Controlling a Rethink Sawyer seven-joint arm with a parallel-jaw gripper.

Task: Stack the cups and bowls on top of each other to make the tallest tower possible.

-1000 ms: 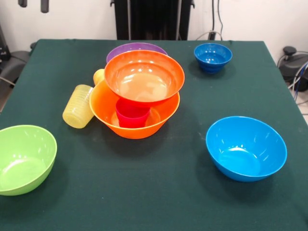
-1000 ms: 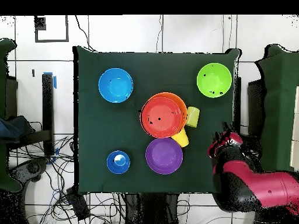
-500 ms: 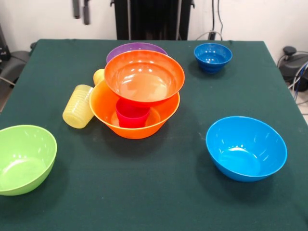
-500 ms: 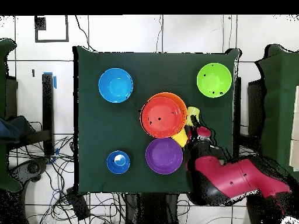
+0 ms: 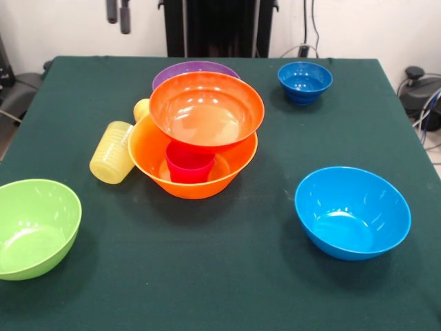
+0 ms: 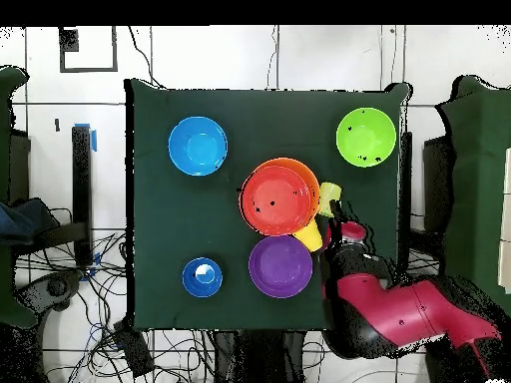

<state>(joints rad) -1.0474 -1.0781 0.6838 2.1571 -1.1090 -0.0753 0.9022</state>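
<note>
The tower stands mid-table: the big orange-yellow bowl (image 5: 207,186) holds a red-pink cup (image 5: 189,164), and a red-orange bowl (image 5: 207,110) rests on that cup. A purple bowl (image 5: 195,69) sits just behind it. A ribbed pale yellow cup (image 5: 112,152) lies on its side beside the tower, with an orange-yellow cup (image 5: 141,109) behind it. My gripper (image 5: 117,14) hangs high at the top edge, open and holding nothing. In the overhead view the gripper (image 6: 335,215) is over the two cups (image 6: 329,196), beside the red-orange bowl (image 6: 279,200).
A lime green bowl (image 5: 34,227) sits at the front left corner, a light blue bowl (image 5: 352,212) at the front right, and a small dark blue bowl (image 5: 304,81) at the back right. My red arm (image 6: 394,314) reaches in over the table's lower right corner in the overhead view.
Over the past second the arm swung in from beside the table to above the two loose cups. In the last half second it barely shifted. No bowl or cup moved.
</note>
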